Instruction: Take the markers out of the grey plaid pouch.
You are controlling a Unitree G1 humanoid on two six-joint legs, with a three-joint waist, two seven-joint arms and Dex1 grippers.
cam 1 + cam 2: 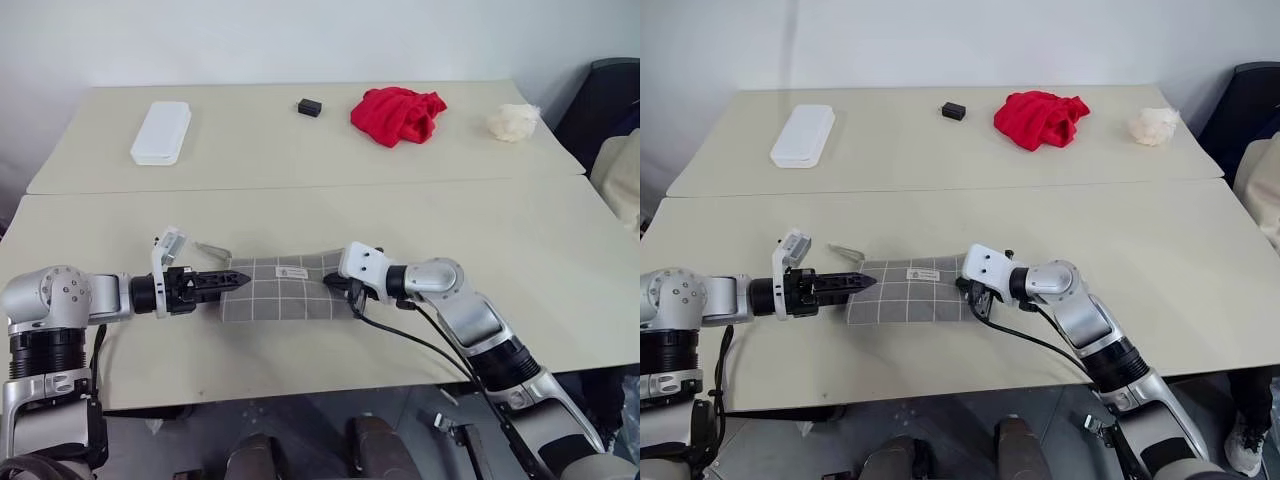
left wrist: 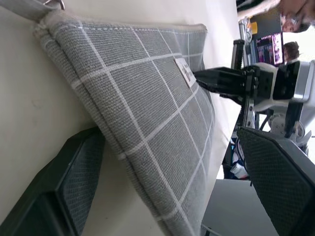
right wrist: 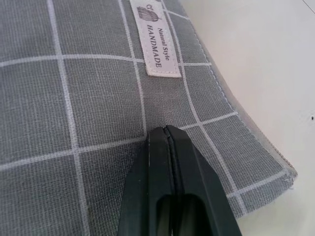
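Lying flat near the front edge of the counter [image 1: 120, 215], the grey plaid pouch [image 1: 285, 290] sits between both arms, label up. At one end the left tool [image 1: 232, 280] has its fingers spread apart around the pouch's corner. At the other end the right tool [image 3: 167, 142], fingers pressed together, rests over the fabric. Farther back lie a white case [image 1: 161, 132], a small black block [image 1: 309, 107], a red cloth [image 1: 398, 115] and a cream wad [image 1: 513, 122].

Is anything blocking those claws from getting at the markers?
Yes, the pouch itself. It looks zipped shut, so no markers show. The open left gripper straddles one end; the shut right gripper presses the fabric at the other.
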